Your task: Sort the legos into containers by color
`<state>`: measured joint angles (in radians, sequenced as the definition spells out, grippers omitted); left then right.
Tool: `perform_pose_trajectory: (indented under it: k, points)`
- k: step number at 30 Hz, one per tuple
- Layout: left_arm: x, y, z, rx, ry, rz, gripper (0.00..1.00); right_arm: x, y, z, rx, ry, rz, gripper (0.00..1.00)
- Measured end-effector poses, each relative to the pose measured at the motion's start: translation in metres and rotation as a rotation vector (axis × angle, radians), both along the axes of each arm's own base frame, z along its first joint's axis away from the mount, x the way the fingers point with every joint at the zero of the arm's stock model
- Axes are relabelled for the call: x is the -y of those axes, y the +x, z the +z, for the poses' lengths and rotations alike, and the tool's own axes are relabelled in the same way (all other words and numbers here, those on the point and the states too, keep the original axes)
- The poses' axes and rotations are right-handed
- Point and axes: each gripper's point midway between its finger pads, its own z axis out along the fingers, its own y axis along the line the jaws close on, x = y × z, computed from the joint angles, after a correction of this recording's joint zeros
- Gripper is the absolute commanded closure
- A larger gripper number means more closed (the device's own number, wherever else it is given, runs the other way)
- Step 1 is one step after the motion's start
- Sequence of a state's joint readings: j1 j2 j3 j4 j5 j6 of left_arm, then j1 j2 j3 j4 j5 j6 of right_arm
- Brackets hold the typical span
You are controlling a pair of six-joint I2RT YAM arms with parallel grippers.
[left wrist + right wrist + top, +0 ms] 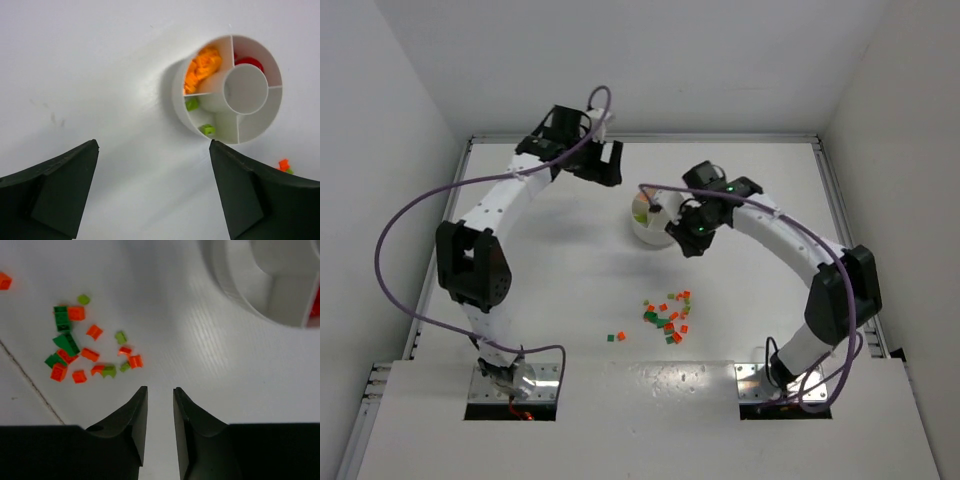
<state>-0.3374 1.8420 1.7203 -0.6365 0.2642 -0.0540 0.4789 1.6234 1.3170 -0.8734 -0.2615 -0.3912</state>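
The white dish (256,131) has orange bricks (202,67) in one wedge, red ones (248,62) in another and two light green bricks (192,104) in a third. My left gripper (154,150) hangs open well above the table beside the dish (645,236), nothing between its fingers. The loose legos (668,315) lie scattered toward the table's front, red, orange and green (82,342). My right gripper (160,389) hovers between that pile and the dish wall (235,290), jaws a narrow gap apart and empty. In the top view the right gripper (685,238) covers part of the dish.
Two stray bricks (616,337) lie left of the pile. One of them is orange. White walls close the table at the back and sides, and a raised rail (835,190) runs along the right edge.
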Motion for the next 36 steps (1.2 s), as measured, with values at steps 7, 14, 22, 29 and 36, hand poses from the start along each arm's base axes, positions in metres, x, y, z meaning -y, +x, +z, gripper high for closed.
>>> perform_pose_trajectory:
  k: [7,14,22,29,36]
  points:
    - [-0.06,0.003,0.014,-0.009,-0.073,0.169,0.0,-0.082,-0.037,-0.021,-0.016,-0.058,0.247,0.67]
    - [-0.093,-0.023,-0.018,-0.103,0.003,0.151,0.0,-0.104,-0.038,-0.074,-0.118,-0.126,0.185,0.65]
    - [-0.114,-0.043,-0.025,-0.122,0.042,0.131,0.0,-0.129,-0.045,-0.085,-0.112,-0.124,0.145,0.59]
    - [-0.119,-0.045,-0.027,-0.123,0.057,0.116,0.0,-0.14,-0.058,-0.09,-0.074,-0.15,0.165,0.59]
    - [-0.13,-0.043,-0.027,-0.116,0.064,0.125,0.0,-0.129,-0.085,-0.116,-0.096,-0.233,0.204,0.59]
